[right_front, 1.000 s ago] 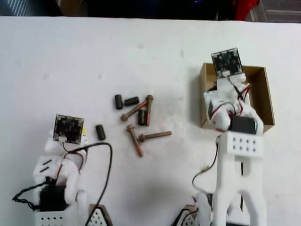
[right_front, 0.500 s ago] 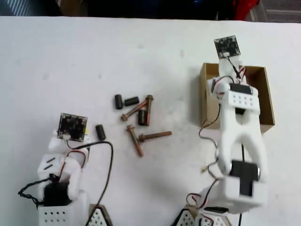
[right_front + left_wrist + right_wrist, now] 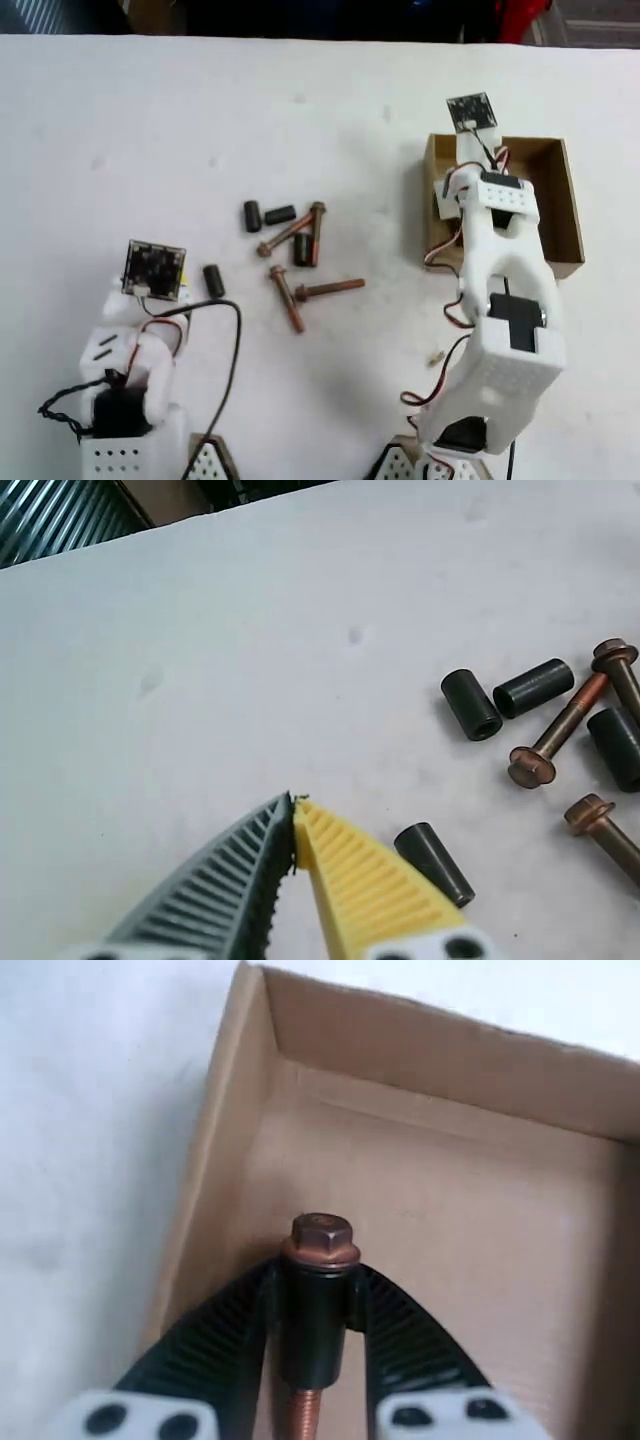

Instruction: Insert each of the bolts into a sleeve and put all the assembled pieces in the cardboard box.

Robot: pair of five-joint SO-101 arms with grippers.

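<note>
Bolts mostly lie loose: I count four on the table well apart from the cardboard box, with four bare sleeves among them, none joined. My right gripper is clamped on one assembled piece, hanging over the box, not yet released. My left gripper is closed on nothing, beyond that pile from the box. Whether finished pieces already lie inside the box I can't tell.

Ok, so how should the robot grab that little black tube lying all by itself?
Probably across its round middle, coming down from above. The lone sleeve lies flat on the table, with bare space along each long side for a finger.
</note>
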